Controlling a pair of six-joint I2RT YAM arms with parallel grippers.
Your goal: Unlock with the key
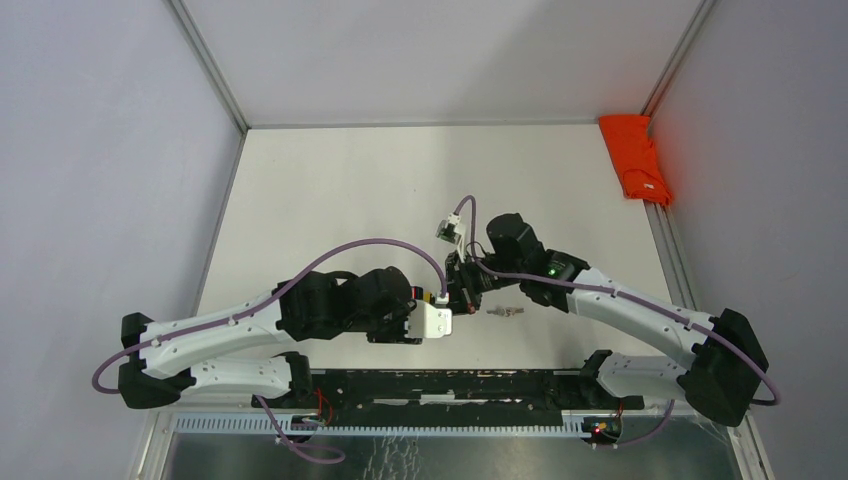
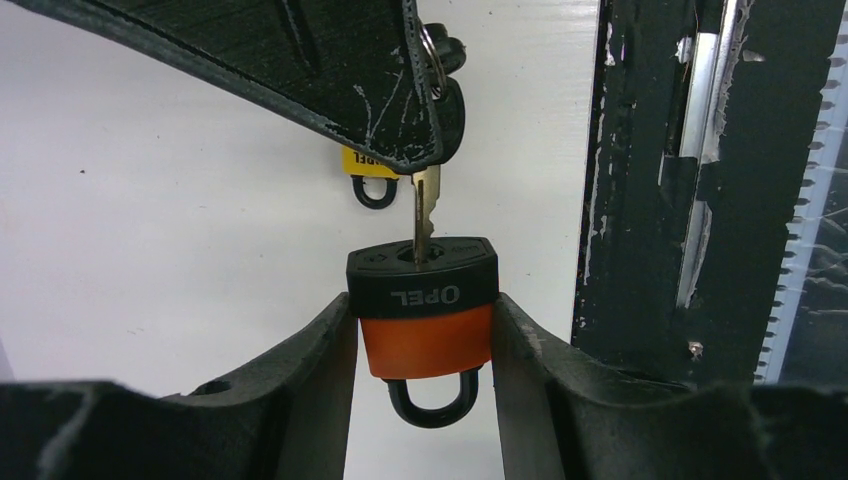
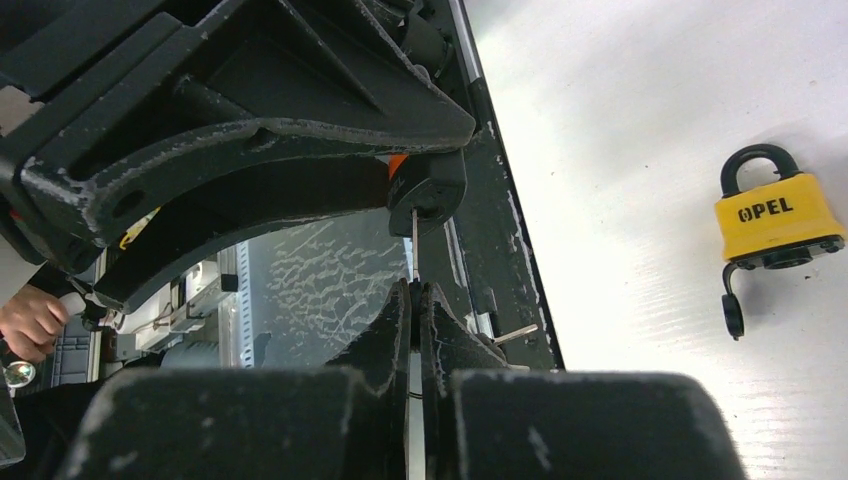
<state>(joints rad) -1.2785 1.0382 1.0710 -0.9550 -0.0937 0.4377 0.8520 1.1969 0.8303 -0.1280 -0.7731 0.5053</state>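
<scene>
An orange padlock (image 2: 425,335) with a black top marked OPEL is clamped between my left gripper's (image 2: 424,312) fingers, shackle pointing back toward the wrist. A silver key (image 2: 424,212) stands with its blade tip in the keyhole on the lock's top. My right gripper (image 3: 413,290) is shut on the key's head, and the thin blade (image 3: 414,235) runs from its fingertips into the padlock's black end (image 3: 430,190). In the top view both grippers meet near the table's front middle, the left gripper (image 1: 452,303) just left of the right gripper (image 1: 463,277).
A yellow OPEL padlock (image 3: 778,213) lies on the white table beyond the held lock, also in the left wrist view as the yellow padlock (image 2: 366,163). A small loose metal piece (image 1: 505,313) lies right of the grippers. A red cloth (image 1: 635,158) sits at the back right corner.
</scene>
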